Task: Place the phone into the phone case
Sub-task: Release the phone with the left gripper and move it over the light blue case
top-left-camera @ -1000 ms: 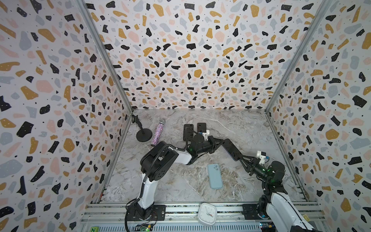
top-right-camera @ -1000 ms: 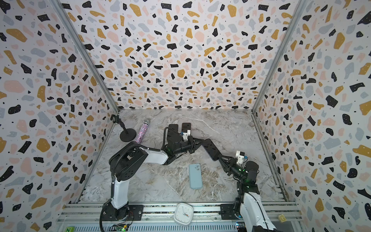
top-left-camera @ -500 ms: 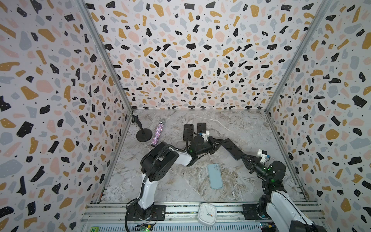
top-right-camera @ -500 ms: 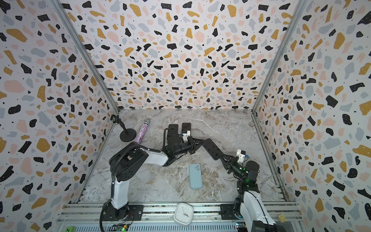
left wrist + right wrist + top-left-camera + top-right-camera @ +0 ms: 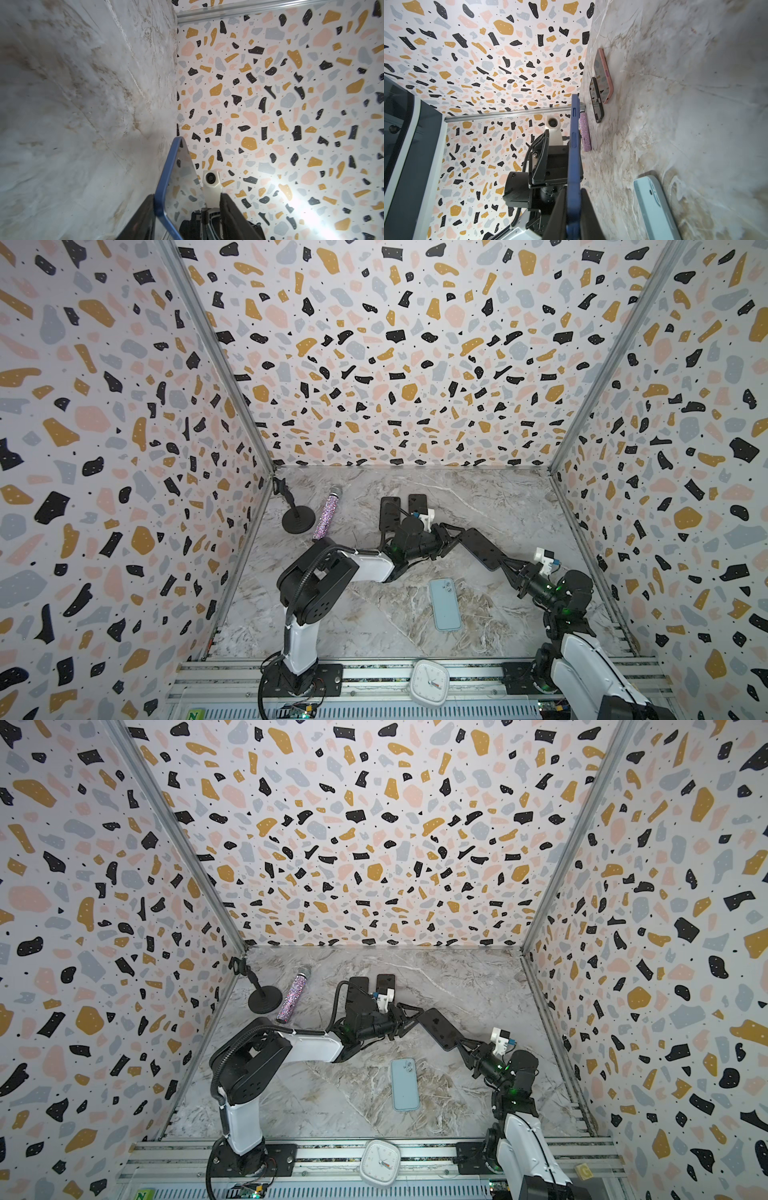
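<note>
A dark blue-edged phone (image 5: 480,549) (image 5: 440,1029) with a reflective screen hangs above the table's middle, stretched between both grippers. My right gripper (image 5: 509,568) (image 5: 463,1046) is shut on its near end; the right wrist view shows both fingers pressed flat on the blue phone (image 5: 574,145). My left gripper (image 5: 451,537) (image 5: 409,1017) stands open at the far end. In the left wrist view one finger touches the phone's edge (image 5: 166,182) and the other stands well apart. A light blue phone-shaped piece (image 5: 444,605) (image 5: 404,1085) (image 5: 654,207) lies back up below them; phone or case, I cannot tell.
A black phone (image 5: 390,512) (image 5: 597,99) and a pink-cased one (image 5: 417,504) (image 5: 603,72) lie at the back. A glitter microphone (image 5: 326,516) and its round stand (image 5: 297,519) sit at back left. A white clock (image 5: 430,682) rests on the front rail.
My left gripper has opened and let go of the dark blue phone's far end. My right gripper has closed onto its near end. The phone has hardly moved.
</note>
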Controlling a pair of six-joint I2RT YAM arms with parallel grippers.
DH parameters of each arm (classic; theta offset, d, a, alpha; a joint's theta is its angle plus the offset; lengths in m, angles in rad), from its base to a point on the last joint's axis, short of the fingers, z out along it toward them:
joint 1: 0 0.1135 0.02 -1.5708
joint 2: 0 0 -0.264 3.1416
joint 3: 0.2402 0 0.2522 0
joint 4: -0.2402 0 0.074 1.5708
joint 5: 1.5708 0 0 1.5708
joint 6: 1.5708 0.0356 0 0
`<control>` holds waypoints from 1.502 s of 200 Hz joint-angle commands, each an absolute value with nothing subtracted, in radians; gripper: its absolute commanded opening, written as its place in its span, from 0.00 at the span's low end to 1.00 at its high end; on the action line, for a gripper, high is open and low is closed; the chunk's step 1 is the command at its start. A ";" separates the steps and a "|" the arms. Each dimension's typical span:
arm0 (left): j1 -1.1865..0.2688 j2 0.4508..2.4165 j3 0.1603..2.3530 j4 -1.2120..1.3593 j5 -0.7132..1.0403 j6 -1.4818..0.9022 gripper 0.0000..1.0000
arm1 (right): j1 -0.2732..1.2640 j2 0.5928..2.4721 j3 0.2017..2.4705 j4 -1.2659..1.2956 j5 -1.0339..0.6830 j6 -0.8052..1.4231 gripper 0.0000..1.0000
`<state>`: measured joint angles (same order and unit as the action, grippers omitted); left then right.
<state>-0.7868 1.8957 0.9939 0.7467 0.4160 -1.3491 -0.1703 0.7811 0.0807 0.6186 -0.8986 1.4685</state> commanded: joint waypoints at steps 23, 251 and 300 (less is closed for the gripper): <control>-0.784 1.773 1.081 0.085 0.273 -0.727 0.51 | -0.197 0.799 0.188 0.451 -0.931 1.250 0.00; -0.957 2.062 1.495 -0.633 -0.018 -0.143 0.41 | -0.239 0.950 0.187 0.500 -1.005 1.126 0.00; -0.959 2.057 1.467 -0.618 -0.015 -0.147 0.31 | -0.247 0.947 0.178 0.494 -1.012 1.118 0.00</control>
